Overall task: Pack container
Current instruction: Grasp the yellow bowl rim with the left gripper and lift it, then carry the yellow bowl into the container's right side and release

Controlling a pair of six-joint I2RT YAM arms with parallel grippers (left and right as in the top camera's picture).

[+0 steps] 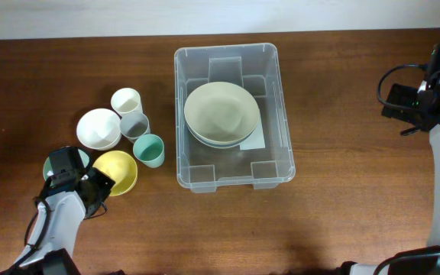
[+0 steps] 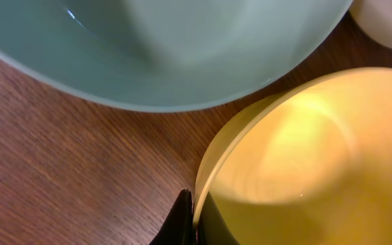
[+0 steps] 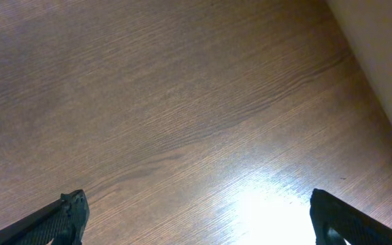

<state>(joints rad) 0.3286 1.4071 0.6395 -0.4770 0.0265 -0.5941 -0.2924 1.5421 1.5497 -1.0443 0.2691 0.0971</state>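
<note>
While the left arm reaches in from the lower left corner of a brown wooden table [image 1: 342, 229], its left gripper [image 2: 196, 221] is clenched on the near rim of a yellow bowl [image 1: 119, 172]. One dark finger [image 2: 180, 223] is outside the wall and the other inside. Just left of that bowl, partly hidden under the arm, sits a pale green bowl [image 1: 50, 163]. The left wrist camera shows these two bowls close together with a strip of wood between them. Above the yellow bowl in the overhead view is a white bowl [image 1: 98, 128]. To its right, three cups stand in a loose line: a white cup [image 1: 126, 101] at the top, a grey cup [image 1: 134, 125] right below it, and a teal cup [image 1: 150, 150] just beside the yellow bowl. At the middle of the table lies the container [image 1: 228, 51], a clear plastic bin. Inside it, two cream bowls [image 1: 221, 113] are nested one in the other, partly covering a white label [image 1: 257, 139] on its floor. Far to the right, well apart from the bin, the right gripper [image 3: 196, 204] hangs over bare wood with its jaws spread wide, grasping nothing.
</note>
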